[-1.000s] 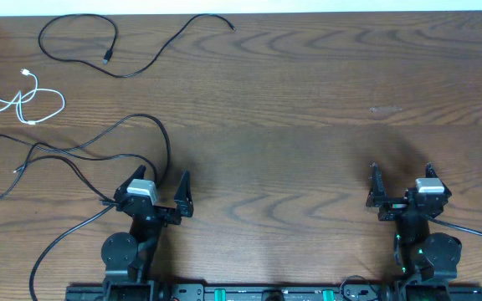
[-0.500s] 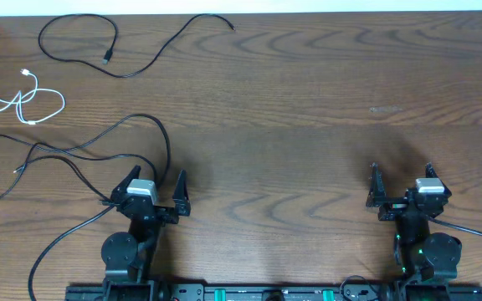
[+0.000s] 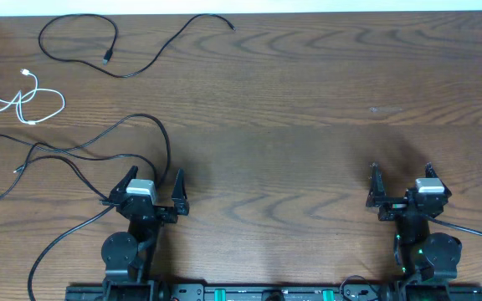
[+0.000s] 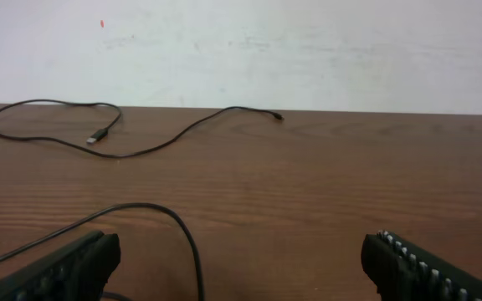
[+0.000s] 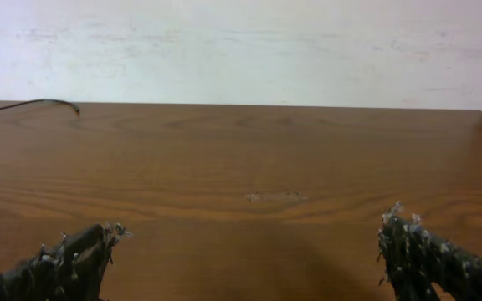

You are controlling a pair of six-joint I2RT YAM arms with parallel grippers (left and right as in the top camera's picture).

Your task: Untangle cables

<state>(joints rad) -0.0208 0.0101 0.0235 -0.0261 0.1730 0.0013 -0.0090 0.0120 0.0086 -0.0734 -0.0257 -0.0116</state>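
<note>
Sprawling in loose curves: black cables point(image 3: 128, 76); white cable point(image 3: 21, 100) looped.

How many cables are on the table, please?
3 at least: looping black cable at the far edge, white cable at the left edge, black tangle beside the left gripper, possibly several cords.

a robot lab bench: wooden table point(image 3: 308, 100), plain white wall point(image 4: 308, 42), two mounted arms point(image 3: 124, 247).

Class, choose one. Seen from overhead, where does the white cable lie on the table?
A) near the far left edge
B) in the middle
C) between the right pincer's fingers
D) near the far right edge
A: the white cable lies looped near the left edge in the overhead view.
</note>
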